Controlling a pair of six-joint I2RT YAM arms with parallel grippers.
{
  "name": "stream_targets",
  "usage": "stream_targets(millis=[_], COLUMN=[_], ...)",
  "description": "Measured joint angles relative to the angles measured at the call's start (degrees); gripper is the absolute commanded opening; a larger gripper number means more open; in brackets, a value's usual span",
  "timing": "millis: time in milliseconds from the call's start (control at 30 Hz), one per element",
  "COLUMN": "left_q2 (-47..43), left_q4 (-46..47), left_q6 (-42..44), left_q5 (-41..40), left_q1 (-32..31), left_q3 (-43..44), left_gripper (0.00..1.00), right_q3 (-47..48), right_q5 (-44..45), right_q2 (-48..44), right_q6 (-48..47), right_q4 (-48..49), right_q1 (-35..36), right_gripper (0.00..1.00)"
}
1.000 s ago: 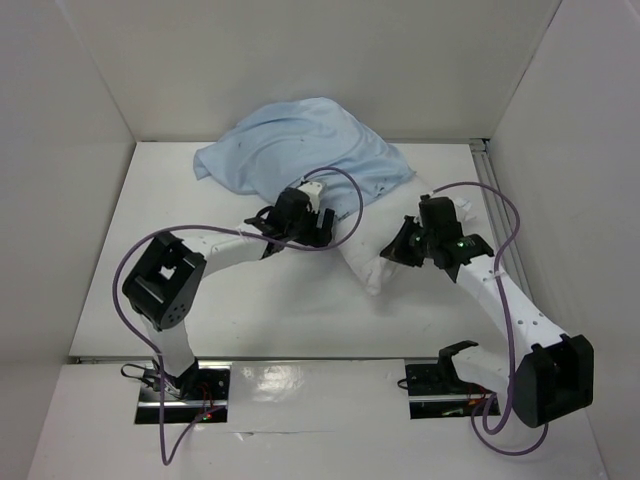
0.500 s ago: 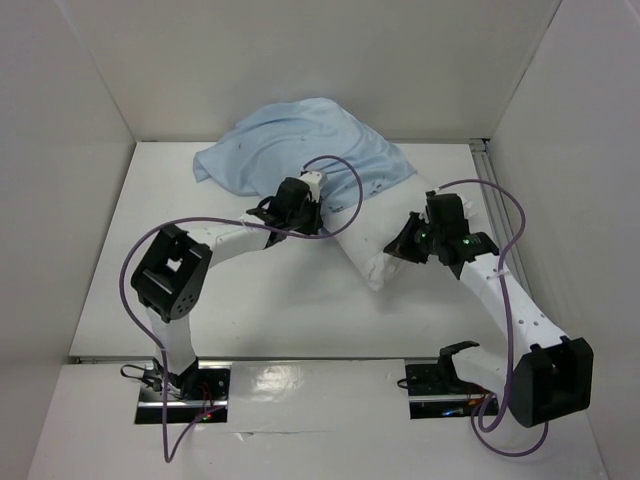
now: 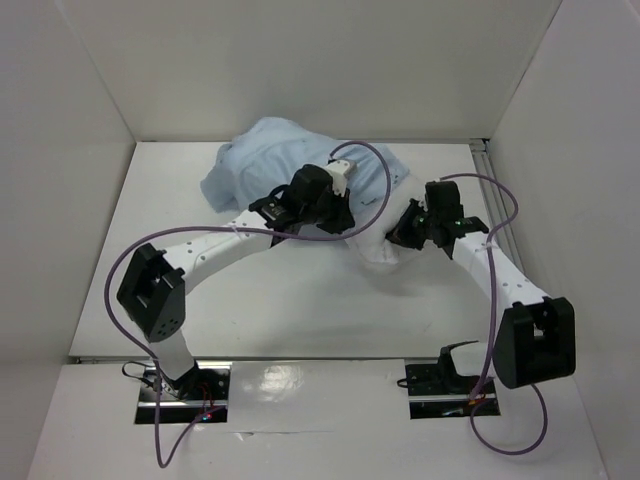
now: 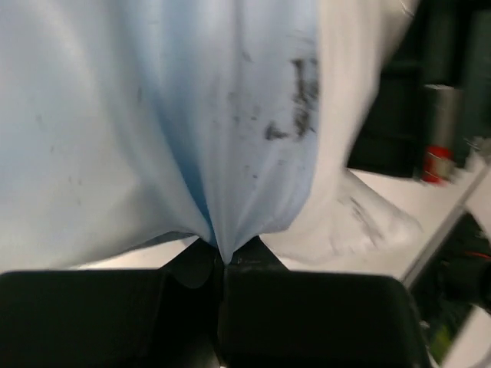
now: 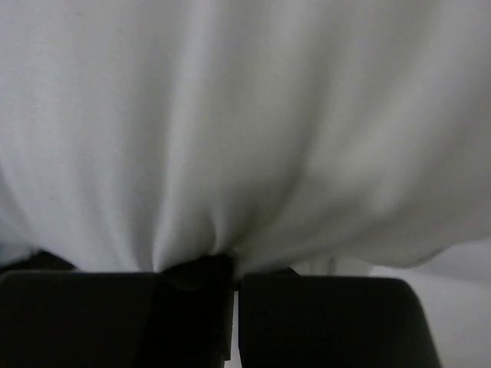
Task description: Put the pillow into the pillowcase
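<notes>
Two robot arms (image 3: 215, 245) tackle a bedding job on a white surface (image 3: 290, 300). The left hand (image 3: 338, 216) is clamped on a fold of the light blue pillowcase (image 3: 265, 155). In the wrist view its fingers (image 4: 307, 314) are closed tight on the bunched cloth, apparently to lift the sack's mouth and hold it open. The right hand (image 3: 402, 236) is pinched shut on the white pillow (image 3: 378, 258) (the fabric gathers into the closed grip), a hold suited to pushing the cushion inward. The pillowcase lies heaped at the far centre of the surface. The pillow's near end juts out toward the near right, and the rest appears covered by blue cloth. Insertion looks partly done.
</notes>
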Motion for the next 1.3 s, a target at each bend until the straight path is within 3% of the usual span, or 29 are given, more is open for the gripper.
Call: stream_targets(millis=[167,300,600,867,1000,1133,1300], left_q2=[-1.1,-1.1,-1.2,15.6,19.5,16.0,2.4], left_q4=[-2.2,-10.4,-22.0,-36.7,-35.0,-26.6,-15.6], left_q6=[-4.5,-5.8,-5.7,-5.0,-5.3,-5.8,-11.3], left_q5=[7.0,12.7,20.5,22.1,21.1,17.8,11.4], left_q1=[0.3,0.9,1.7,6.9,8.8,9.8,9.7], left_q3=[0.5,6.3,18.8,44.9,50.4,42.3,13.4], left_gripper=[0.0,0.0,0.0,0.0,0.0,0.0,0.0], right_q3=[0.8,3.0,3.9,-5.9,-6.9,-6.6,-6.2], right_q5=[-1.1,-1.2,0.7,5.0,6.2,3.0,-3.0], right_q2=[4.0,4.1,-8.0,-17.4,-23.5,-23.1,-15.3], right_q6=[2.3,3.7,4.5,9.2,9.6,7.6,4.5], right_q4=[6.8,13.0,14.9,14.6,11.1,10.8,10.4], right_q1=[-2.6,-3.4,-3.5,-3.6,-3.6,-2.9,-1.6], right_gripper=[0.0,0.0,0.0,0.0,0.0,0.0,0.0])
